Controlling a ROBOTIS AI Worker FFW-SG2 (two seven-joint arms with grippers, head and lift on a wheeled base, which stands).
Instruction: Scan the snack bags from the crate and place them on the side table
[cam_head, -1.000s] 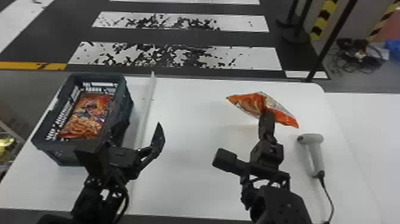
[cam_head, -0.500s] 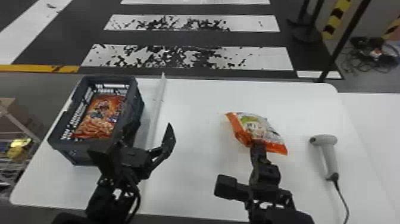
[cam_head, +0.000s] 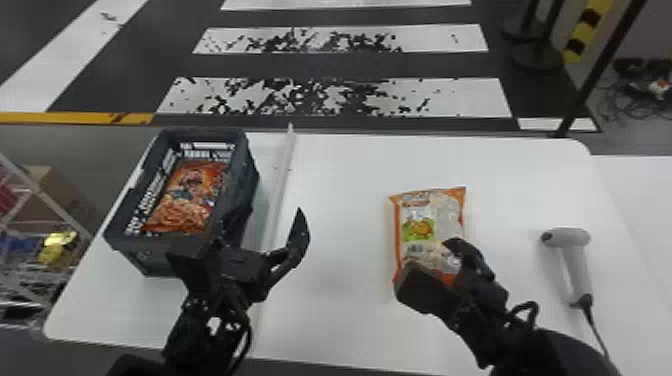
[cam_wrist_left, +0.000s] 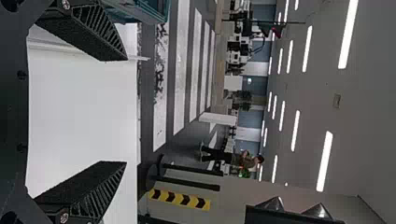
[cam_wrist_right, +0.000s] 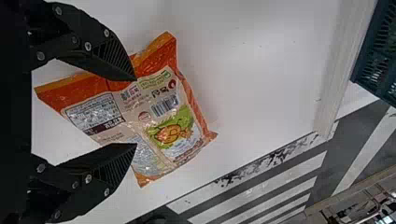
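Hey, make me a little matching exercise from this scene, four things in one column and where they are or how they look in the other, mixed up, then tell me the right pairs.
Things
1. Crate
2. Scanner
3. Left gripper
4. Loose snack bag

Places and states
A. Fingers apart, nothing between them
B. At the right gripper, barcode side showing
C. Dark, with another snack bag inside
D. Light grey, with a cord running from it

Right pairs: 1-C, 2-D, 3-A, 4-B
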